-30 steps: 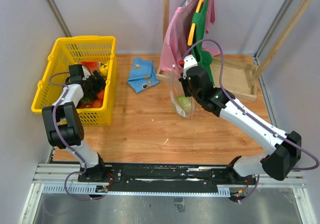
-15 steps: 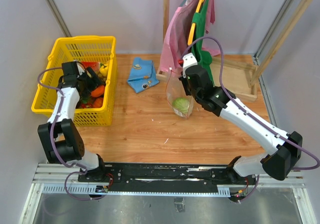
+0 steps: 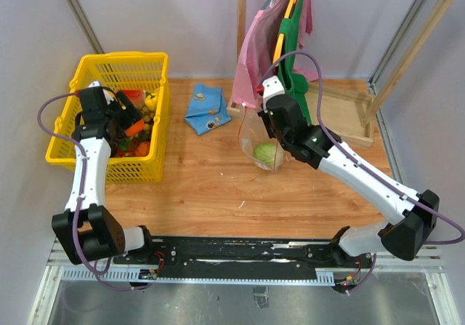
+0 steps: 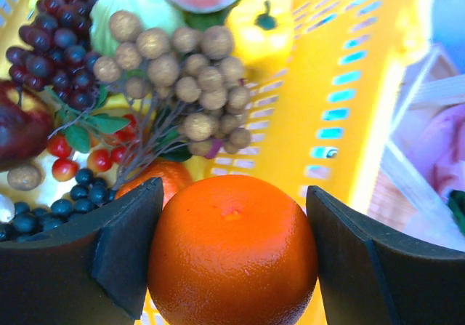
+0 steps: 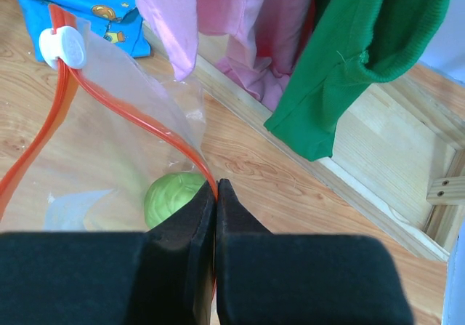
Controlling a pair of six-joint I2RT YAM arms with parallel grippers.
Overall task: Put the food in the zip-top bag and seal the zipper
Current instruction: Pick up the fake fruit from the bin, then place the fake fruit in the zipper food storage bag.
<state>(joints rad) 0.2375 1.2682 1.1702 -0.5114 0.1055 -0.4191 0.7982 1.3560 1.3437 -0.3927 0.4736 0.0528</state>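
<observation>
My left gripper (image 3: 125, 123) is shut on an orange (image 4: 232, 252) and holds it above the yellow basket (image 3: 87, 154). Under it in the basket lie dark purple grapes (image 4: 54, 30), brown grapes (image 4: 178, 70), a yellow piece (image 4: 263, 30) and other toy fruits. My right gripper (image 5: 216, 187) is shut on the red zipper (image 5: 145, 114) of the clear zip-top bag (image 3: 256, 132) and holds the bag up by that edge over the table's middle. The bag's mouth gapes open, its white slider (image 5: 63, 47) at the far end. A green piece (image 5: 174, 198) lies inside the bag (image 5: 109, 150).
A blue folded cloth (image 3: 206, 107) lies on the table left of the bag. A wooden rack (image 3: 341, 114) with a pink garment (image 3: 258, 49) and a green garment (image 3: 294, 41) stands right behind the bag. The basket fills the far left.
My left gripper has risen out of the basket with the orange and drawn to the left. The bag in my right gripper has swung a little, and its mouth faces the basket more.
</observation>
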